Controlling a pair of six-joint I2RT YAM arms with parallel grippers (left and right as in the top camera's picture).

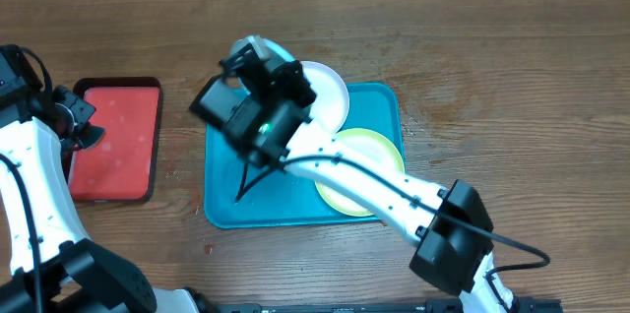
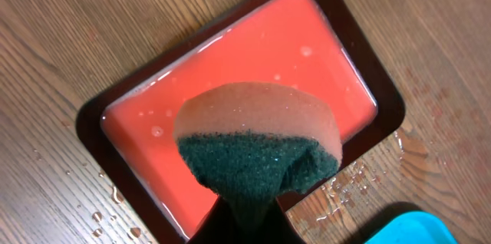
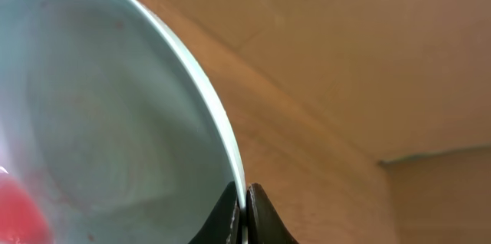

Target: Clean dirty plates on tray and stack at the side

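The teal tray (image 1: 228, 205) lies mid-table. On it are the white plate (image 1: 330, 92) at the back and the yellow-green plate (image 1: 369, 151) at the right, partly under my right arm. My right gripper (image 1: 246, 65) (image 3: 245, 198) is shut on the rim of the light blue plate (image 1: 279, 53) (image 3: 115, 121) and holds it tilted up over the tray's back left corner. A red smear (image 3: 15, 206) shows on that plate. My left gripper (image 1: 87, 121) (image 2: 249, 209) is shut on a sponge (image 2: 257, 133), green side toward the camera, above the red tray.
The smaller red dark-rimmed tray (image 1: 118, 141) (image 2: 230, 52) lies at the left and holds a thin layer of liquid. Water drops dot the wood around it. A corner of the teal tray (image 2: 406, 229) shows in the left wrist view.
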